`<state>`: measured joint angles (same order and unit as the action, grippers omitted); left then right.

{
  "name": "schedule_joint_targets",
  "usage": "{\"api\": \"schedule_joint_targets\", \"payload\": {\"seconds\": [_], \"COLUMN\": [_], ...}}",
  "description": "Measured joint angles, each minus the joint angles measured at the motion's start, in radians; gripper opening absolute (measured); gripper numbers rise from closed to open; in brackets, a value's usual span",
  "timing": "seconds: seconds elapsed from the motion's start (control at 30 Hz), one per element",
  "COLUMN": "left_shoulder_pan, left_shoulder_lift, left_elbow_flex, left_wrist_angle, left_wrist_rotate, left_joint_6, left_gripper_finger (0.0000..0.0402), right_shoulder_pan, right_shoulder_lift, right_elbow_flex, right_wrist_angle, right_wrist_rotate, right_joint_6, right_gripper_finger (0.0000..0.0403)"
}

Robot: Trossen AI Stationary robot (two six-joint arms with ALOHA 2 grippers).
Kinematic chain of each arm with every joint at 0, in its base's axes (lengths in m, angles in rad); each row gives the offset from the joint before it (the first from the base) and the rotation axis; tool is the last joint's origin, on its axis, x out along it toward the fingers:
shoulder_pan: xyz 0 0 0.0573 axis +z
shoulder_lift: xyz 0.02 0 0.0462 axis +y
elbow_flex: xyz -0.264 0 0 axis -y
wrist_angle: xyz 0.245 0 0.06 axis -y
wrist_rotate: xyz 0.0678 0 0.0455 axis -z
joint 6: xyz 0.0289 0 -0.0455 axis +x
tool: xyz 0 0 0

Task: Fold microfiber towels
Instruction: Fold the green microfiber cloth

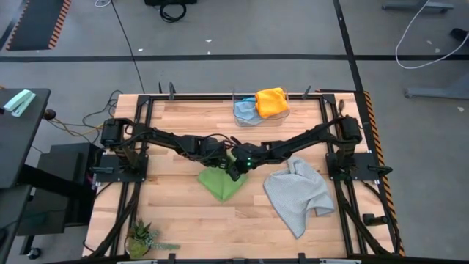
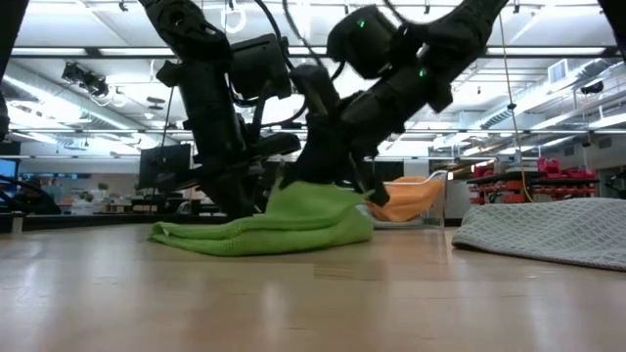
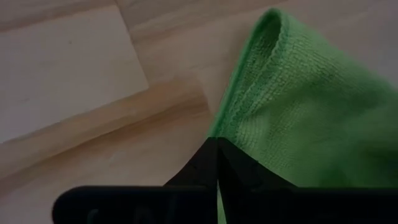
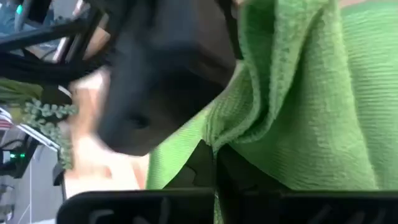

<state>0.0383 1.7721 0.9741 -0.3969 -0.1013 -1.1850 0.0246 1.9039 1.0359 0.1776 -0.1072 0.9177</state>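
Clearly, the green towel (image 1: 222, 182) is a soft and light cloth; it is seen lying in the middle of the table (image 1: 176, 220), partly folded, with limp, rounded folds that are lifted on one side in the low view. It is judged that such a cloth will sag and slide on the smooth wood, so it should be taken at a corner or along the stitched hem, where the edge is thicker. The left gripper (image 3: 217, 180) is held at the towel's edge with its fingers pressed together on the hem. The right gripper (image 4: 214, 177) is also closed, and a fold of the green cloth is pinched between its fingers. The grey towel (image 1: 299, 192) is spread loosely to the right, well apart. The yellow-orange towel (image 1: 272, 101) and the light blue towel (image 1: 245, 110) are kept in a clear container (image 1: 261, 122) at the far edge. No brand, label or writing can be read anywhere.
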Motion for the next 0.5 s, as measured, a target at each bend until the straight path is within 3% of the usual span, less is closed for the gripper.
{"api": "schedule_joint_targets", "payload": {"seconds": [0.2, 0.5], "left_shoulder_pan": [0.000, 0.000], "left_shoulder_lift": [-0.001, -0.002], "left_elbow_flex": [0.000, 0.000], "left_wrist_angle": [0.001, -0.001], "left_wrist_rotate": [0.000, 0.000], "left_joint_6": [0.001, 0.002], "left_gripper_finger": [0.0013, 0.0007], "right_shoulder_pan": [0.004, -0.023], "right_shoulder_lift": [0.019, -0.006], "right_elbow_flex": [-0.001, 0.000], "right_wrist_angle": [0.070, 0.029], "right_wrist_rotate": [-0.004, 0.002], "right_joint_6": [-0.053, -0.137], "right_gripper_finger": [0.0017, 0.0063]}}
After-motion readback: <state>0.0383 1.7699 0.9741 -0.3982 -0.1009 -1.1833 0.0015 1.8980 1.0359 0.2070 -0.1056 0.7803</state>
